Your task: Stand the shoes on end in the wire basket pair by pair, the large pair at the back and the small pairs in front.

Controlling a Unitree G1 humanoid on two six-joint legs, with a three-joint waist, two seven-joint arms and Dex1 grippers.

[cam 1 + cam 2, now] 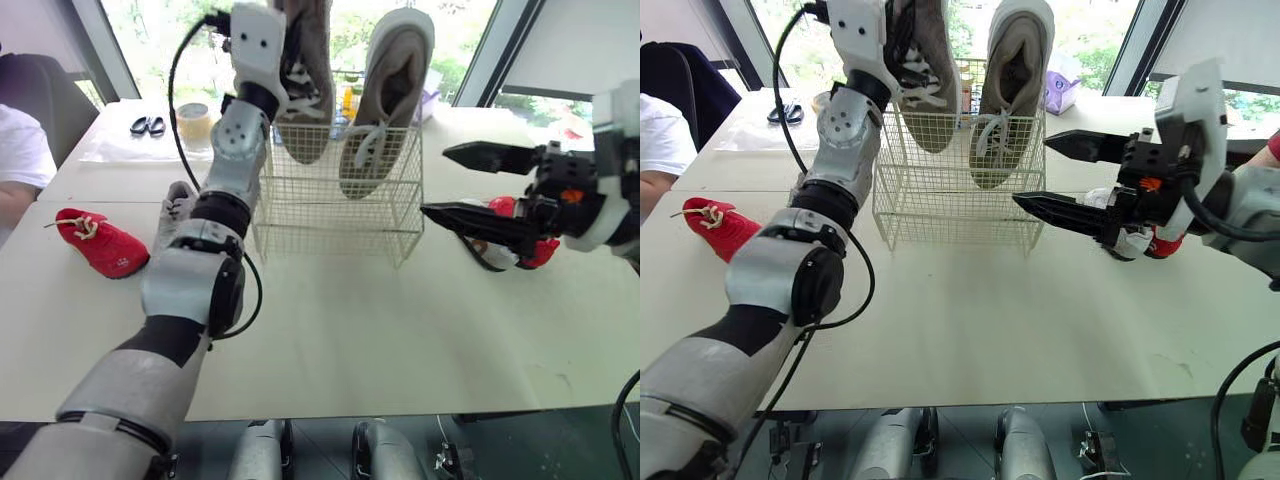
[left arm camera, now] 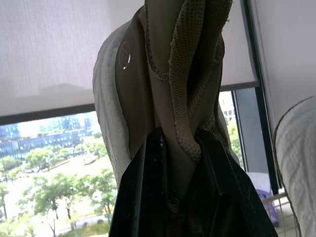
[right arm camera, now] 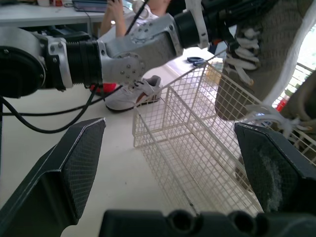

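**Now the big shoe could tip over**

The big grey shoe hangs toe down over the back of the wire basket. The left tool has it pinched tight by the soft edge at the tongue. Its toe is already below the top of the basket. Its twin, the other big shoe, stands on end just beside it in the back of the basket.

Here is what could go wrong. The pinch is only on thin, bendy cloth, so the shoe could slip out or swing. If the tool lets go too high, I think the shoe would drop, bounce and fall flat. It could also bump its twin and knock that one down. The loose laces could snag on the wires. A hard push could make the light basket slide on the worktop.

The right tool is wide open and holds nothing. It waits just beside the basket, on its right. Something red and white lies behind it, maybe a small shoe, but I cannot tell.

A small red shoe and a small white shoe lie on the worktop close to the left arm. That arm could nudge them when it comes down.
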